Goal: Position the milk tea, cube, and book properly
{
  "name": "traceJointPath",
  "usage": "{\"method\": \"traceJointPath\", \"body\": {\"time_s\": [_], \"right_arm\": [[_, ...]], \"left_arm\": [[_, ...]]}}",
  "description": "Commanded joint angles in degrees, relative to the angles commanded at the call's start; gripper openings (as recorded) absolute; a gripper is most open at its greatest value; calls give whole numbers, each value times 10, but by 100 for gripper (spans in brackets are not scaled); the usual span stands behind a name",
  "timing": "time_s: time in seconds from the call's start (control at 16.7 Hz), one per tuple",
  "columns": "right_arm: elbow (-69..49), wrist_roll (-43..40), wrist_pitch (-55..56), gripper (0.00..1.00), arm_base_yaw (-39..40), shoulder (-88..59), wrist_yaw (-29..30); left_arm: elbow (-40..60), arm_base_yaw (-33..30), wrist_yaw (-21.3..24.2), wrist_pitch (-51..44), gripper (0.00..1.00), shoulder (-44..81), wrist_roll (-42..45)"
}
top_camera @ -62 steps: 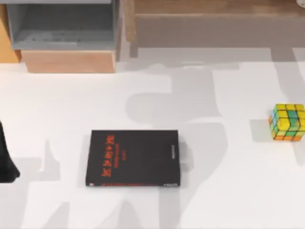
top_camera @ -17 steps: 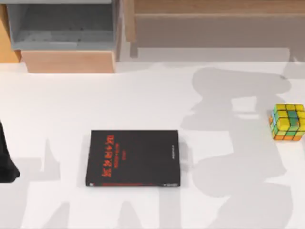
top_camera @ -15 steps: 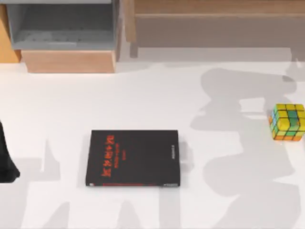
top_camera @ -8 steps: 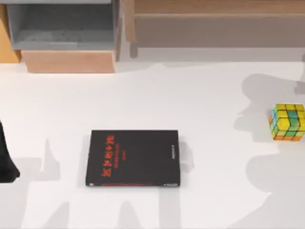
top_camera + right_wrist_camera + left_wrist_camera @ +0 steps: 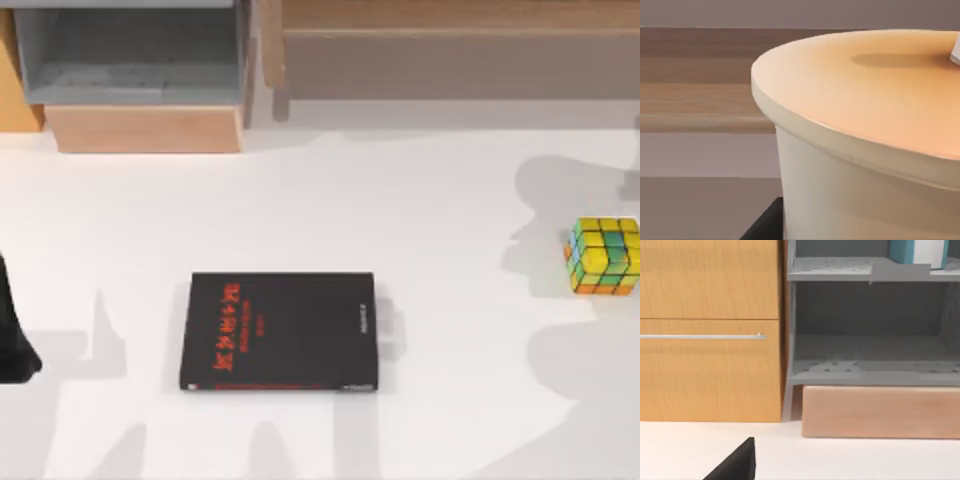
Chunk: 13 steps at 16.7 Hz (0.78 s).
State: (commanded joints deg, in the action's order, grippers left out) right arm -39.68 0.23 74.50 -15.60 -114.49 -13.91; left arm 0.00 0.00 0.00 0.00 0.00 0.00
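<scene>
The milk tea [image 5: 860,150], a cream cup with an orange lid, looms very close in the right wrist view. My right gripper is shut on it, and one dark finger [image 5: 765,226] lies against its wall. The book [image 5: 279,331] lies flat at the table's middle, black cover with red characters up. The cube [image 5: 603,256] rests near the table's right edge, yellow, green and orange. My left gripper [image 5: 14,345] stays parked at the left edge, well clear of the book. Its dark tip [image 5: 735,466] shows in the left wrist view.
A grey open shelf unit [image 5: 130,60] over a pale wooden block [image 5: 145,128] stands at the back left, beside an orange cabinet [image 5: 710,330]. A long wooden shelf [image 5: 450,40] runs along the back right. An arm's shadow covers the table's right side.
The right arm's shadow has slid from the table's middle to its right side. The book, the cube and the left arm have not moved.
</scene>
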Motion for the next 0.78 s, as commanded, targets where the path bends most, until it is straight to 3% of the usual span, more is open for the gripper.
{"method": "traceJointPath", "body": {"time_s": [0.54,0.78], "right_arm": [[5,-1,46,0,-2,-45,0],[5,-1,46,30,-2,-45,0]], "left_arm": [[0,0,0,0,100,0,0],[0,0,0,0,100,0,0]]}}
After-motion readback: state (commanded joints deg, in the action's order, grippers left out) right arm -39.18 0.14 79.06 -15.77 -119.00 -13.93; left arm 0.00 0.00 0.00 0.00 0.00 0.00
